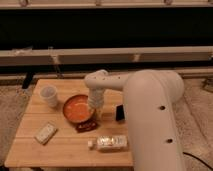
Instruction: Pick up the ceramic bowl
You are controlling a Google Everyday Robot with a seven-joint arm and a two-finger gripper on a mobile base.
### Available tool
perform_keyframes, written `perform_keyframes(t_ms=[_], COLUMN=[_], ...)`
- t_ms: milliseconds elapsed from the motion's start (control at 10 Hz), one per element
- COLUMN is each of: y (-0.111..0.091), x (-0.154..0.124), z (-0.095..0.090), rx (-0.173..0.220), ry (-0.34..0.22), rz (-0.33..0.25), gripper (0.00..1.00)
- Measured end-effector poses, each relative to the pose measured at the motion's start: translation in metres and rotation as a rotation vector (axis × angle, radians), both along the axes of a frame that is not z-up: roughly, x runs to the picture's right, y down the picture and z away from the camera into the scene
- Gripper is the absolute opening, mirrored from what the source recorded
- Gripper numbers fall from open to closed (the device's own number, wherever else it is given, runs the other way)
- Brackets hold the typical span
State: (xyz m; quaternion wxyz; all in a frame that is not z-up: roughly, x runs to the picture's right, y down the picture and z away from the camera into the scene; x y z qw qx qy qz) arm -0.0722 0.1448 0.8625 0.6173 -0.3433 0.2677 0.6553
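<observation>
The ceramic bowl [77, 108] is round, shallow and orange-red with a glossy inside; it sits near the middle of the wooden table [60, 145]. My white arm reaches in from the right and bends down over the bowl's right rim. My gripper [94, 106] hangs at that rim, right against the bowl's right edge. The bowl's near right edge is partly hidden behind the gripper.
A small translucent white cup [49, 95] stands left of the bowl. A dark red packet [86, 126] lies just in front of the bowl. A plastic bottle [109, 143] lies on its side near the front edge. A pale packet [45, 132] lies front left, a black object [120, 113] to the right.
</observation>
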Motion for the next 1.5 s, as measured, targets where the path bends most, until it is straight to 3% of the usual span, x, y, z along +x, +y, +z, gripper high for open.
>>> perform_keyframes(t_ms=[300, 1500], y=[-0.005, -0.054], x=[-0.002, -0.003], z=[-0.003, -0.043], rx=[-0.002, 0.020], ry=[-0.017, -0.097], rz=[0.003, 0.007], gripper=[0.01, 0.00])
